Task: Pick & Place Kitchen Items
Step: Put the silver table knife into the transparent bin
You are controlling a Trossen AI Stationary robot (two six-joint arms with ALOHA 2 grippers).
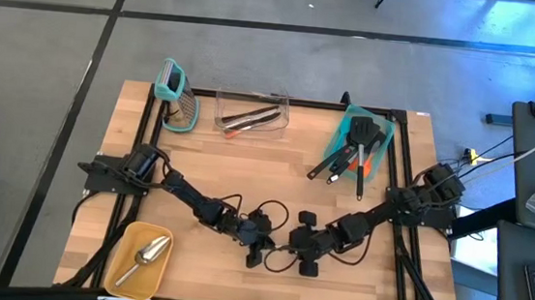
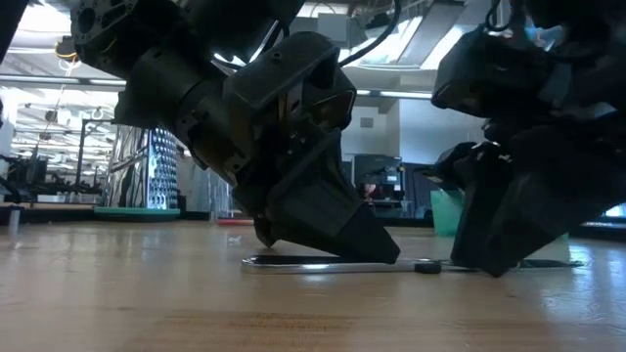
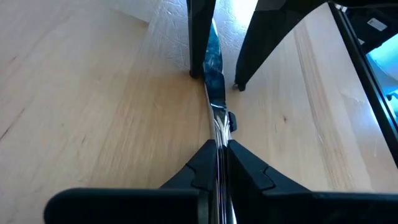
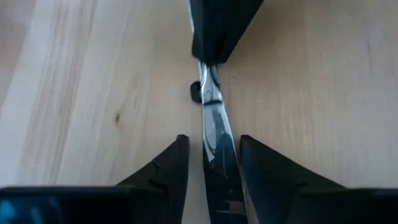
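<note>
Lying flat on the desk (image 1: 247,158) between both arms, the thin metal piece (image 3: 214,93) is pinched by your left fingers (image 3: 205,168) while your right fingers (image 4: 168,168) stand apart around it, so it could slip if you lift too fast.

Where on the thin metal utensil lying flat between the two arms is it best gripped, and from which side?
Probably its narrow handle, from above at a slant, fingers across its width: it lies flat on the table, so only its thin edges offer a hold. The left end effector is pinching it this way.
</note>
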